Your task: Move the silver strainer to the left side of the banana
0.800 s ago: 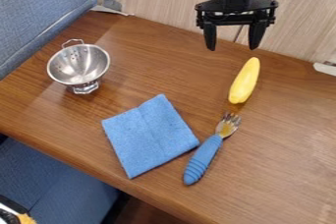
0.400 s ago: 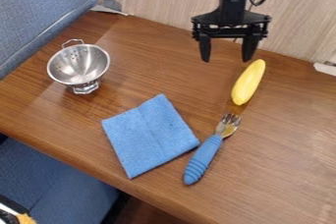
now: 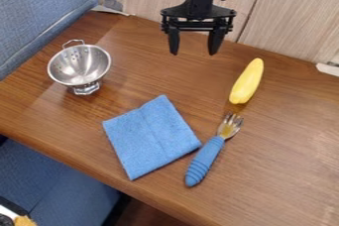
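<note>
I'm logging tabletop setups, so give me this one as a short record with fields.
strainer: silver, upright on its base, at the table's left
banana: yellow, right of the gripper
fork: blue-handled, tines toward the banana
cloth: blue, folded flat, between strainer and fork
gripper: open and empty, above the table's far side
surface: brown wooden table

a booth-like seating area: wooden table, blue upholstered seat, panelled wall

passage: between strainer and banana | blocking near side: cloth, fork
</note>
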Robot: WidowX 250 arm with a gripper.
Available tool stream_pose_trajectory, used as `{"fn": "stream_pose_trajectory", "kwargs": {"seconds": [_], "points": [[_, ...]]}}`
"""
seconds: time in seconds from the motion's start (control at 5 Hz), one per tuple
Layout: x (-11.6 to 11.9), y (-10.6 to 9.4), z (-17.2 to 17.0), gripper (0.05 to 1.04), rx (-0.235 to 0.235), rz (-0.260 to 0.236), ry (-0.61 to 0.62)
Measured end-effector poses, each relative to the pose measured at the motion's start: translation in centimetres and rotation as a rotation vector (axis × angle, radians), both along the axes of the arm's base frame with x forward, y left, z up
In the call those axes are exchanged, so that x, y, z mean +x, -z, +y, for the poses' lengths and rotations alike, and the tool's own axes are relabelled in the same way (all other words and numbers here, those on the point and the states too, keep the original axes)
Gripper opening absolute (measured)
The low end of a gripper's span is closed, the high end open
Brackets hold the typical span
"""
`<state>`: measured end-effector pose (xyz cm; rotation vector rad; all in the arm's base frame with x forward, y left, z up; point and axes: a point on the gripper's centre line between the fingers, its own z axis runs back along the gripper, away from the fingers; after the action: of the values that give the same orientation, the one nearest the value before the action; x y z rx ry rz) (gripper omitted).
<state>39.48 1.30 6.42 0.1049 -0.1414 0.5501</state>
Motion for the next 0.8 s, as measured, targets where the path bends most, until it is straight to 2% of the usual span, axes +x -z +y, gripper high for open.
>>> {"fn": "stream_pose_trajectory", "kwargs": {"seconds": [0.2, 0.4, 0.6, 0.8], "points": [[-1.0, 0.2, 3.8, 1.000, 0.044, 0.035, -0.095], [-2.1, 1.1, 6.0, 1.000, 0.068, 0.067, -0.126], [-3.7, 2.6, 7.5, 1.000, 0.099, 0.098, -0.149], [-4.7, 3.2, 8.7, 1.000, 0.134, 0.115, -0.179]]}}
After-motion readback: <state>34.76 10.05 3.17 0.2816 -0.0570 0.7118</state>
